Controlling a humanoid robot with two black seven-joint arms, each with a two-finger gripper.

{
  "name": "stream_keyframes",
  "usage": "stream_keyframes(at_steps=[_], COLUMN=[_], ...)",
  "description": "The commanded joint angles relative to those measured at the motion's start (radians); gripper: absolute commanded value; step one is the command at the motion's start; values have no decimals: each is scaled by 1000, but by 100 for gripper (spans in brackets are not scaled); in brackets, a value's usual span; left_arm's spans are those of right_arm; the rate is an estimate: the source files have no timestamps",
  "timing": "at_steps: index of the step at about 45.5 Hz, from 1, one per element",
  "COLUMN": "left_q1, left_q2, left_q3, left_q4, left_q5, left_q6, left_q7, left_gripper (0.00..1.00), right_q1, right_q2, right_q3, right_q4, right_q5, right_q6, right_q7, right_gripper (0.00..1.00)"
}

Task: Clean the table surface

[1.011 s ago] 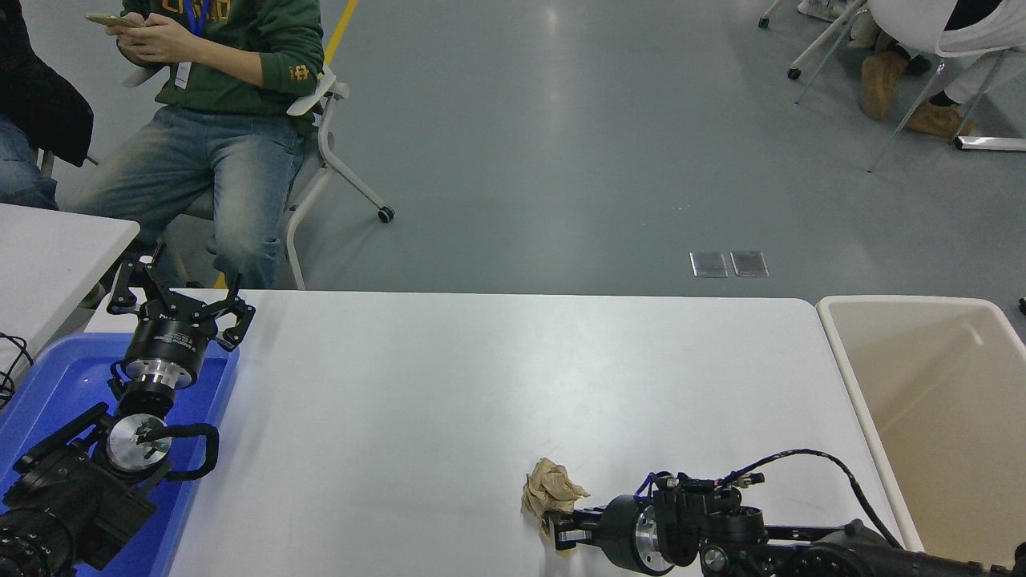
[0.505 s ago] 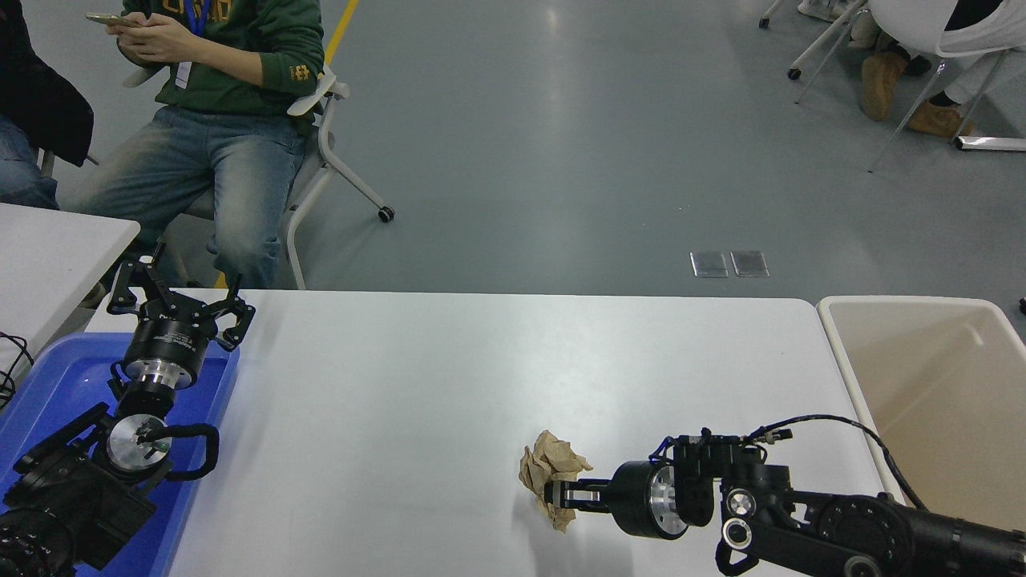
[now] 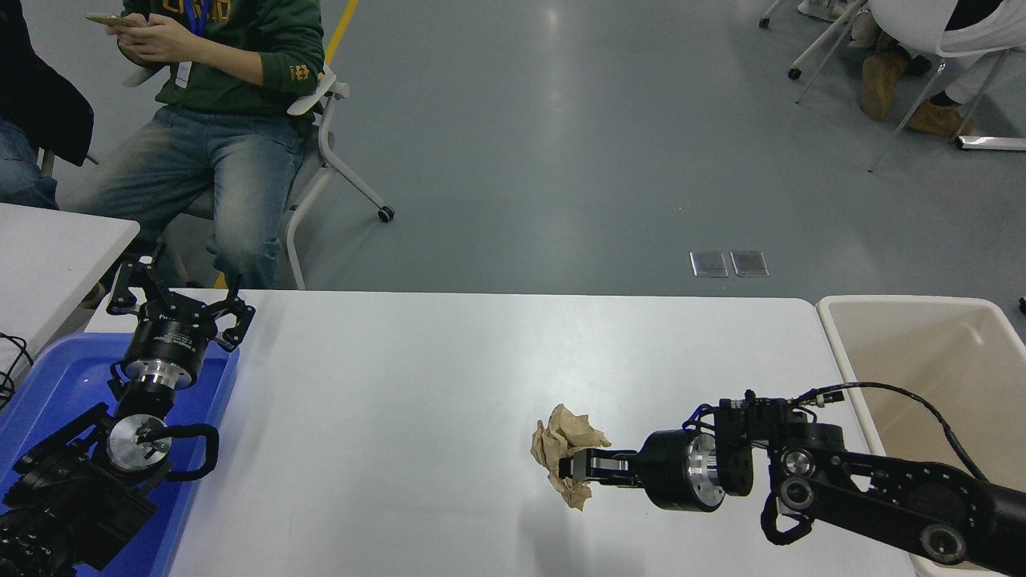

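Presently listed, lower centre of frame: one crumpled brown paper wad [image 3: 567,449], pinched in the right gripper [image 3: 579,465], which enters from the lower right edge. A shadow beneath suggests the wad hangs well above the table surface [image 3: 449,369], which fills the middle band of the frame.

Item, right edge: beige bin [image 3: 922,353], touching or just beside the table's end; the likely place for the wad.

Item, lower left: left gripper [image 3: 178,308], fingers spread and empty, parked above the blue tray [image 3: 48,385].

Item, upper left: seated person [image 3: 224,88] with phone, well apart from the work.

Risk: the grip looks to catch only one edge of the wad. Crumpled paper is light and springy, so it may slip out or tear on the swing toward the bin and drop back on the table or over its rim.

Change against the earlier frames: the right arm and wad have risen and shifted up and rightward in the frame; the left arm, tray and bin are unmoved.
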Motion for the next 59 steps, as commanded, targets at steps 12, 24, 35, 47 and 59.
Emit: stream_keyframes(at_steps=[12,24,35,47,59], left_q1=[-1,-1,-1,-1,0], left_q2=[0,0,0,0,0], left_q3=[0,0,0,0,0], left_q4=[0,0,0,0,0], left_q5=[0,0,0,0,0], left_q6=[0,0,0,0,0], left_q7=[0,0,0,0,0], left_gripper=[100,100,100,100,100], right_q1=[-12,-29,-49,-141,-199], right_q2=[-114,-184,-216,-261,-284], right_q3=[188,240,268,407,497], right_q4=[36,19,-50,-90,-178], right_q5=[73,109,161,267,329], right_q6=[51,51,42,42,42], right_q7=[120,249,352,387,410], right_gripper=[0,0,0,0,0])
